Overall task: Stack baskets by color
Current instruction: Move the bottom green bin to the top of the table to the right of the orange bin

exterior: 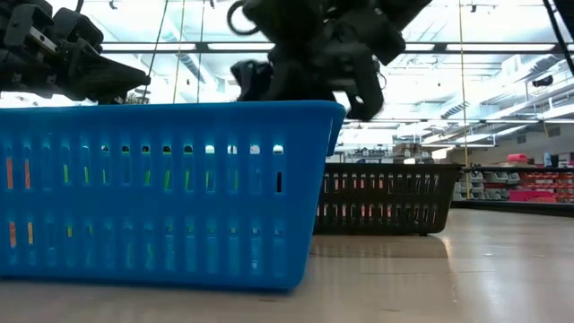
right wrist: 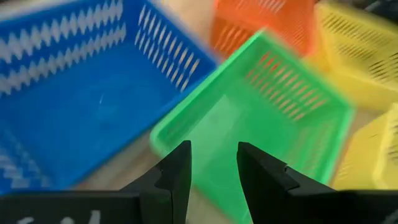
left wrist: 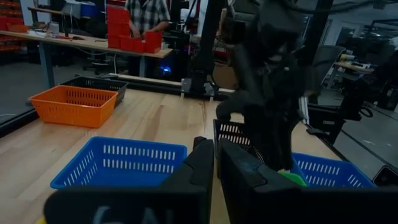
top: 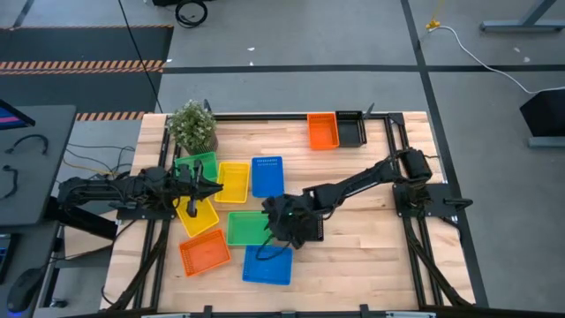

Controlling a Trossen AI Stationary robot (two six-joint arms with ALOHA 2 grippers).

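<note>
Several baskets lie flat on their bottoms on the wooden table (top: 371, 256). Green (top: 196, 166), yellow (top: 233, 181) and blue (top: 267, 175) ones form a row, with a yellow (top: 199, 216), a green (top: 250, 227), an orange (top: 204, 254) and a blue (top: 267, 265) one nearer. My right gripper (right wrist: 211, 169) hangs open, slanting down over the rim of the nearer green basket (right wrist: 249, 118), beside a black basket (top: 311, 231) partly hidden by the arm. My left gripper (top: 212, 187) is shut and level above the yellow baskets.
An orange basket (top: 323, 130) and a black basket (top: 350, 128) stand side by side at the far edge. A small potted plant (top: 192, 125) stands at the far left corner. Bare wood lies at the near right. A person stands in the room beyond (left wrist: 146, 18).
</note>
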